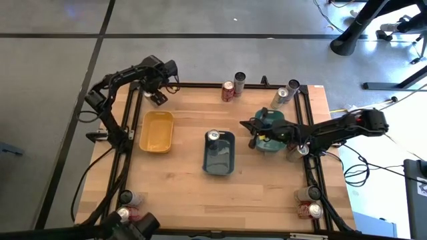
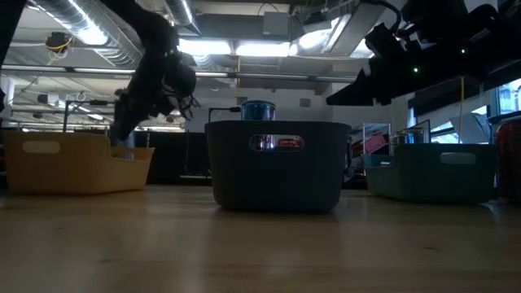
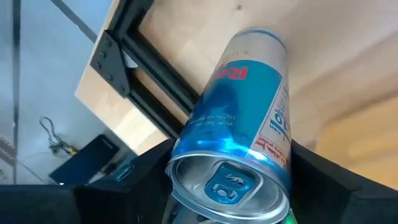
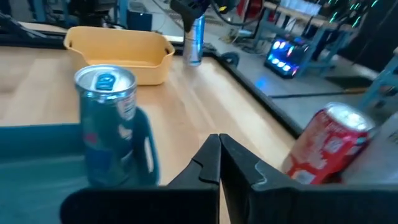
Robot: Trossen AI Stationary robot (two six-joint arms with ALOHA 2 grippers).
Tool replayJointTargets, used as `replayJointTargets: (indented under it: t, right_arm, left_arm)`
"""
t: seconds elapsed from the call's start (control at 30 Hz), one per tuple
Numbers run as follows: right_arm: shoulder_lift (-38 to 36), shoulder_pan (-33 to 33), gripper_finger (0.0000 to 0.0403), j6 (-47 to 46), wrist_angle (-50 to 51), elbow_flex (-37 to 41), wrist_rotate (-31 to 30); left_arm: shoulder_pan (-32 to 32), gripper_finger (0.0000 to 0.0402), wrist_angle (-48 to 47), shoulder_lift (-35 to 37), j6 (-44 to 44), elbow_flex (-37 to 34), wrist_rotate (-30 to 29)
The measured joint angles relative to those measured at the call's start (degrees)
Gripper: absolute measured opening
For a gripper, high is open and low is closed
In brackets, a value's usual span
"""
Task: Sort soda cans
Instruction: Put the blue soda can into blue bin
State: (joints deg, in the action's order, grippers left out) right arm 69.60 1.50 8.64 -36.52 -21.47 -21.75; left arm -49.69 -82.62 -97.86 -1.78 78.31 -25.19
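Note:
My left gripper (image 1: 159, 98) is over the table's far left corner, just beyond the yellow tray (image 1: 157, 131), shut on a blue-and-silver soda can (image 3: 242, 106). The same can (image 4: 194, 40) shows far off in the right wrist view. My right gripper (image 4: 219, 155) is shut and holds nothing, over the teal tray (image 1: 270, 131). Another blue can (image 1: 213, 136) stands upright in the grey-blue tray (image 1: 219, 160). A red can (image 1: 228, 91) and a dark can (image 1: 239, 81) stand at the far edge. My left gripper pinches the can's side wall just below its top rim (image 3: 186, 149) between its two fingers (image 3: 140, 180). The fingers come from above, slanting down. The can hangs below them, top end up and slightly tilted. Whether its bottom is clear of the table, I cannot tell.
Two silver cans (image 1: 280, 98) (image 1: 292, 87) stand at the far right. More cans sit at the near left corner (image 1: 125, 213) and near right corner (image 1: 309, 210). A black frame rail (image 1: 120, 153) runs along the table's edges. Bare wood (image 1: 173, 200) lies at the front.

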Motion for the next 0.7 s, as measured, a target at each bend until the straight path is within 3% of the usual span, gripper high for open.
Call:
replayJointTargets:
  t: [0.2,0.7]
  right_arm:
    - [-2.31,0.02,0.0005,9.43,-2.63,-0.02,-3.31]
    - [-13.25,0.02,0.0005,12.86,1.62,-0.02,-4.29]
  left_arm:
    - [2.78,0.0244,-3.42,0.11,2.22,6.82,-1.27]
    - [16.2,0.0243,-5.27,0.26,2.24,25.06,-1.51]
